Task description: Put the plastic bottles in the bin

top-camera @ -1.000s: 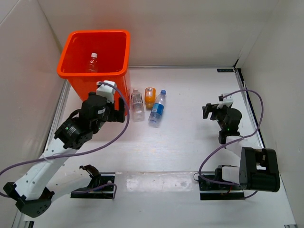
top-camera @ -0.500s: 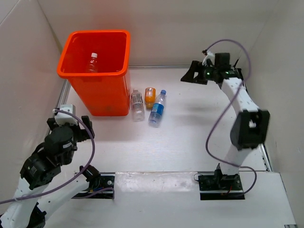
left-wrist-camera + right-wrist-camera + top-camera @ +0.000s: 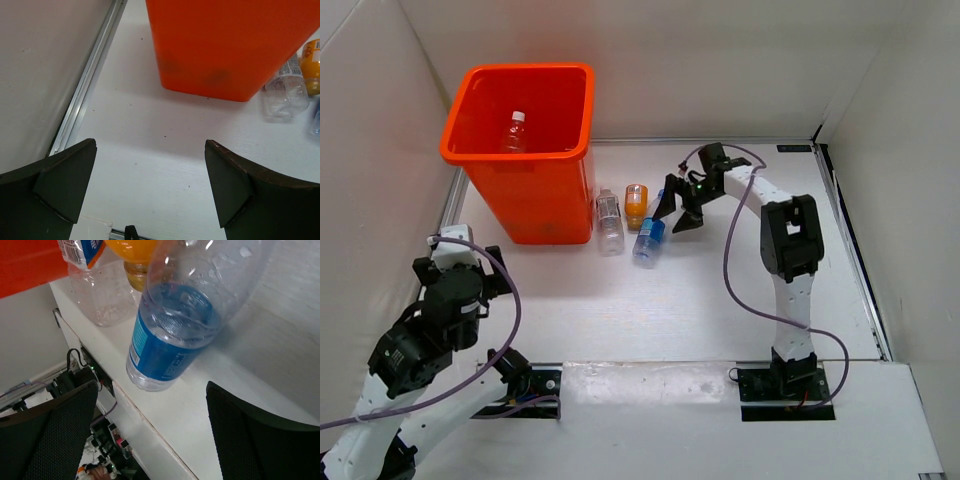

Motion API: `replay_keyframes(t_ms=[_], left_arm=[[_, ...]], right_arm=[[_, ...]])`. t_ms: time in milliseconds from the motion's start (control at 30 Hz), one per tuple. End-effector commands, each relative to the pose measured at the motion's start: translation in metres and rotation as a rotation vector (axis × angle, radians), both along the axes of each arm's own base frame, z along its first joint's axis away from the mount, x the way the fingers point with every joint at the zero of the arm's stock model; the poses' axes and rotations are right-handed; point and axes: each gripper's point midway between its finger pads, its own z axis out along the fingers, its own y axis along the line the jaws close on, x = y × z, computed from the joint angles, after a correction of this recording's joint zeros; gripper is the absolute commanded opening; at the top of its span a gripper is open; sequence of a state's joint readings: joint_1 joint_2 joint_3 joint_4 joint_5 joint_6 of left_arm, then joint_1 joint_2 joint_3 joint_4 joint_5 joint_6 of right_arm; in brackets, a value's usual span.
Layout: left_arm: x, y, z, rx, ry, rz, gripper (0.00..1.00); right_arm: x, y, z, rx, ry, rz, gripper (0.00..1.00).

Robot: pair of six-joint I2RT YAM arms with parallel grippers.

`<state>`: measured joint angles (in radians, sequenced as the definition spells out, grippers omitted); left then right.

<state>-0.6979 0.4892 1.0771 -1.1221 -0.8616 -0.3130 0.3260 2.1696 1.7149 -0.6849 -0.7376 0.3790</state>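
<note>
Top, bin (image 3: 510, 157): standing upper left, holding capped bottle (image 3: 515, 132).
Top, blue-label bottle (image 3: 649, 238): lying centre, right of bin.
Left wrist, left gripper (image 3: 150, 185): gaping wide, gripping nothing.
Right wrist, right gripper (image 3: 152, 430): gaping wide below blue-label bottle (image 3: 175, 335).

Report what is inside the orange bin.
One clear bottle sits inside the orange bin. The near wall hides part of its floor, so more could be there.

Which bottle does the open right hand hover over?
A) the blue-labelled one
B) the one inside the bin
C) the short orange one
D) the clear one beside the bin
A: the right hand sits over the blue-labelled bottle, which fills its wrist view between the spread fingers.
</note>
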Motion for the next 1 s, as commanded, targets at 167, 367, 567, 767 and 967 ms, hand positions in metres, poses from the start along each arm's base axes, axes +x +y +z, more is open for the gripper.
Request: replay_keyframes(t_ms=[167,367,567,767,967], left_arm=[[-0.009,0.018,0.004,-0.012,-0.056,0.069,1.00],[-0.012,0.022,0.005,-0.036,-0.078,0.074,1.00],[-0.014,0.023,0.006,-0.044,-0.087,0.072,1.00],[-0.014,0.023,0.006,-0.042,-0.091,0.074,1.00],[-0.014,0.024,0.006,-0.045,-0.092,0.074,1.00]], right_arm=[[0.000,0.011,-0.030,-0.043,0.122,-0.022,0.90],[0.000,0.029,-0.032,-0.064,0.114,0.016,0.90],[-0.003,0.045,-0.036,-0.060,0.122,0.039,0.90],[0.005,0.048,-0.034,-0.023,0.142,0.019,0.90],[0.011,0.048,-0.031,0.067,0.199,0.006,0.70]])
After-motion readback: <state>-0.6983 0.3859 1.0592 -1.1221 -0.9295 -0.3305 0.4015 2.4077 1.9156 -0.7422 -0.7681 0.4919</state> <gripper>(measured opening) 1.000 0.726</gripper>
